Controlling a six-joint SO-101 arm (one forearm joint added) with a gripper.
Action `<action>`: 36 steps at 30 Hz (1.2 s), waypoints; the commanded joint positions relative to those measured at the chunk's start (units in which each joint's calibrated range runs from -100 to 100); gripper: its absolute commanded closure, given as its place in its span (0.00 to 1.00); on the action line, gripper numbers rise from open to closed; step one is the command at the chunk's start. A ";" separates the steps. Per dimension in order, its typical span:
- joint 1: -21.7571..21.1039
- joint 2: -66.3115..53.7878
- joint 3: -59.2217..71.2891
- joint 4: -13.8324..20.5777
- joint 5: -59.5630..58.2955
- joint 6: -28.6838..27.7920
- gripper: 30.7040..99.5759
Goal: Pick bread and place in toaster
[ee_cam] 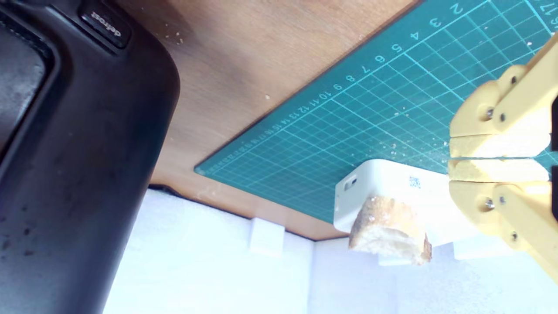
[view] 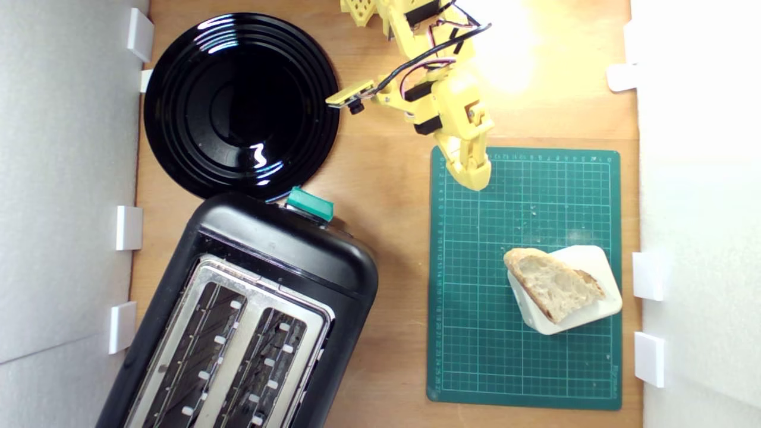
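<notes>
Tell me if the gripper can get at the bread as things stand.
Probably yes: bare green mat lies between the gripper and the bread, which sits exposed atop the white box.

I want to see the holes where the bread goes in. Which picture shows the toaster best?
The exterior view: it looks down on the toaster, showing both slots and its green lever knob. The wrist view shows only its black side and a defrost button.
</notes>
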 commanded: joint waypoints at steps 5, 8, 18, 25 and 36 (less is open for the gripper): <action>3.95 5.58 -4.86 0.82 -6.48 0.30 0.88; 3.95 8.82 -8.76 0.82 -6.48 0.30 0.87; 2.74 15.64 -17.20 0.91 -6.40 0.09 0.86; 1.85 18.14 -19.02 0.91 -6.57 0.30 0.53; -1.69 23.21 -25.46 0.01 -6.57 0.25 0.27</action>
